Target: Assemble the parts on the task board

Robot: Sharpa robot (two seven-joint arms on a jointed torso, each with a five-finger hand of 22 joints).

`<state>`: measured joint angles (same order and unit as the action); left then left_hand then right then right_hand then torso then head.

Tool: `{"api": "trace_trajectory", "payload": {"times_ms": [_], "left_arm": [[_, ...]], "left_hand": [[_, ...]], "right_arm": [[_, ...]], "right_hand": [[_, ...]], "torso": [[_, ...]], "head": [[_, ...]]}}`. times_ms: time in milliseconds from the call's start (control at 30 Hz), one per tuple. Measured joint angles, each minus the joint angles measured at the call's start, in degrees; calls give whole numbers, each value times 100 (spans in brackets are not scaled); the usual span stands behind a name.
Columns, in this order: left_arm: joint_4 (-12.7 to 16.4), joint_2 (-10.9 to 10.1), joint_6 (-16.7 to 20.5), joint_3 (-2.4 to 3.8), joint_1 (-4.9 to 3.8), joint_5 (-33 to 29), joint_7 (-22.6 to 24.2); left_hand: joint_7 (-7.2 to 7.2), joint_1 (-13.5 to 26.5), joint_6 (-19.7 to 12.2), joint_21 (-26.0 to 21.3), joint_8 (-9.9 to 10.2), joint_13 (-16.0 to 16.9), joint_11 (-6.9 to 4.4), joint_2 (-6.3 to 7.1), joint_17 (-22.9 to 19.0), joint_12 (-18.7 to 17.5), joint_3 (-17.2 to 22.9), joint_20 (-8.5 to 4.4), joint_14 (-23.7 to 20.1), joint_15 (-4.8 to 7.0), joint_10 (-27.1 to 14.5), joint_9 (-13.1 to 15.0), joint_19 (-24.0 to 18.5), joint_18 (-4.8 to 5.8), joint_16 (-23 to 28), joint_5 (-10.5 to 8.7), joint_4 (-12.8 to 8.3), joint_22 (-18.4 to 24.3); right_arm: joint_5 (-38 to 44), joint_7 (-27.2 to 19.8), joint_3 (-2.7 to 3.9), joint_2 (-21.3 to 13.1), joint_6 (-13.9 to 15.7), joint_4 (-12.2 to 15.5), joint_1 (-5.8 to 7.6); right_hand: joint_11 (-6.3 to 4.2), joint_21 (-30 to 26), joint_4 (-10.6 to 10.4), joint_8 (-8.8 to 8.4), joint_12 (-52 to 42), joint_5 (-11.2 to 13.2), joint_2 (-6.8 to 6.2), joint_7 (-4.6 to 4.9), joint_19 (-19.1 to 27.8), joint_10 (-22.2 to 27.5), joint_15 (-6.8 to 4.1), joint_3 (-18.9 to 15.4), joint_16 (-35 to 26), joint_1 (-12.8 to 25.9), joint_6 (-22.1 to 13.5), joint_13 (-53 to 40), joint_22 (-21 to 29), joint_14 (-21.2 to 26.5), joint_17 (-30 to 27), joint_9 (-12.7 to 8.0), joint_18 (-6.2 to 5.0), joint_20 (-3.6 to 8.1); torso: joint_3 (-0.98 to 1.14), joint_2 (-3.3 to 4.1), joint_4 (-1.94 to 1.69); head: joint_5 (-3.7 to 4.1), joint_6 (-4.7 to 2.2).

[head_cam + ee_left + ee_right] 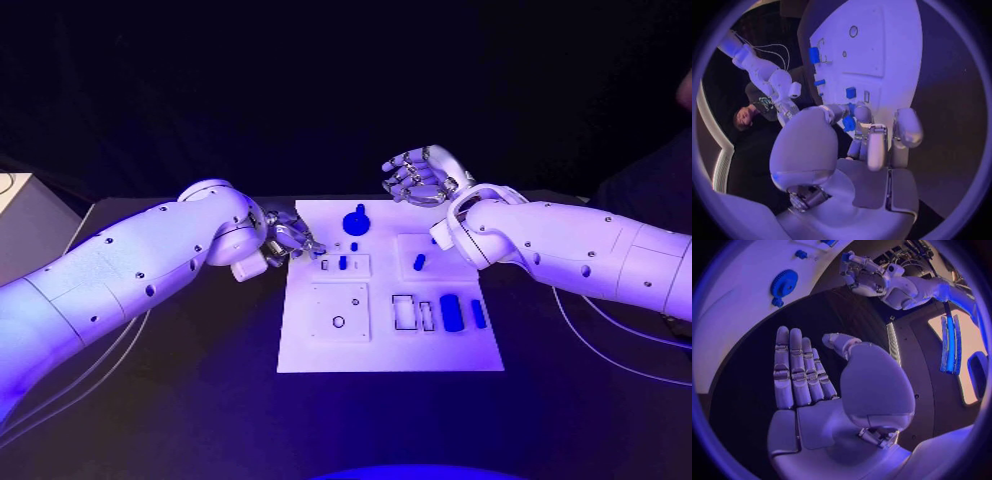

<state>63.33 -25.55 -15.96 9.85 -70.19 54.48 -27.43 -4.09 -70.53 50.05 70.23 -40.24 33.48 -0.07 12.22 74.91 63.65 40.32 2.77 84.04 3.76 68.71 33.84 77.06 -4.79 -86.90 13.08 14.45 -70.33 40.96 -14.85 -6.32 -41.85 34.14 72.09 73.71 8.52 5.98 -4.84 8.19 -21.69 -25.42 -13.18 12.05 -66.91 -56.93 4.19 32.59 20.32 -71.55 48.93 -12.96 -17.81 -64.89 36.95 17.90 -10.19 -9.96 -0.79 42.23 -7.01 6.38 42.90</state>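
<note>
Left hand [289, 240] beside task board [389, 340]

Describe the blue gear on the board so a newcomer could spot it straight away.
Start at the white board in the middle of the black table and go to its far edge, between the two hands. The gear sits there, near the middle of that edge. It is a round, toothed blue wheel, while the other blue pieces nearby are small blocks or slim bars.
</note>
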Motion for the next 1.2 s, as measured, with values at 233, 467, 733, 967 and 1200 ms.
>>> {"api": "trace_trajectory", "payload": {"times_ms": [233, 467, 733, 967, 1200], "left_arm": [[-491, 328, -790, -59, -158, 5, -80], [-813, 572, -1307, -179, -241, 106, -149], [-963, 722, -1424, -329, -265, 315, -173], [-948, 780, -1283, -412, -287, 579, -112], [-910, 808, -1023, -434, -289, 838, -17]], "left_hand": [[-20, 90, -21, -44, 0, -36, 8, -180, 0, -47, -75, 19, -2, -39, -75, 0, -60, 0, 0, 25, -76, 11], [-45, 237, 3, 50, 1, 96, 8, -320, 0, 83, -166, 19, 0, -41, -75, -1, -60, -1, -30, 405, -167, -103], [-44, 523, 3, 132, 1, 93, 8, -457, 0, 140, -166, 42, 0, -41, -70, 24, -37, 0, -79, 480, -169, -171], [50, 802, 140, 345, -50, 475, -74, -446, 0, 387, 87, 1, 0, -41, 278, 55, 131, 0, -223, 480, -512, -366], [32, 873, 199, 426, -51, 616, -103, -465, 0, 447, 61, -11, 0, -41, 394, 61, 199, 0, -267, 480, -538, -453]], "right_arm": [[-1, 1, 0, 32, -2, -13, 0], [-1, 2, 0, 68, -4, -27, 0], [-2, 2, 0, 93, -8, -35, 0], [-2, 2, 0, 108, -10, -38, 0], [-2, 2, 0, 113, -11, -38, 0]], "right_hand": [[0, 0, 0, 0, 0, 0, 0, 0, 0, 0, 0, 0, 0, 0, 0, 0, 0, 0, 0, 0, 0, 0], [0, 0, 0, 0, 0, 0, 0, 0, 0, 0, 0, 0, 0, 0, 0, 0, 0, 0, 0, 0, 0, 0], [0, 0, 17, 0, 0, 0, 0, -1, -22, 0, -22, -17, -23, 0, 0, 12, 13, -22, 0, 0, 0, 22], [0, 0, 17, 0, 0, 0, -1, -1, -22, 0, -22, -17, -23, -1, 0, 12, 13, -22, 0, 0, 0, 22], [0, 0, 17, 0, 0, 0, -1, -1, -22, 0, -21, -17, -23, -1, 0, 12, 12, -21, 0, 0, 0, 22]], "torso": [[-1, 5, 6], [1, 5, 3], [-4, 1, 0], [-9, 4, 0], [-10, 5, 1]], "head": [[-19, -26], [-31, -40], [-44, -49], [-54, -52], [-63, -40]]}}
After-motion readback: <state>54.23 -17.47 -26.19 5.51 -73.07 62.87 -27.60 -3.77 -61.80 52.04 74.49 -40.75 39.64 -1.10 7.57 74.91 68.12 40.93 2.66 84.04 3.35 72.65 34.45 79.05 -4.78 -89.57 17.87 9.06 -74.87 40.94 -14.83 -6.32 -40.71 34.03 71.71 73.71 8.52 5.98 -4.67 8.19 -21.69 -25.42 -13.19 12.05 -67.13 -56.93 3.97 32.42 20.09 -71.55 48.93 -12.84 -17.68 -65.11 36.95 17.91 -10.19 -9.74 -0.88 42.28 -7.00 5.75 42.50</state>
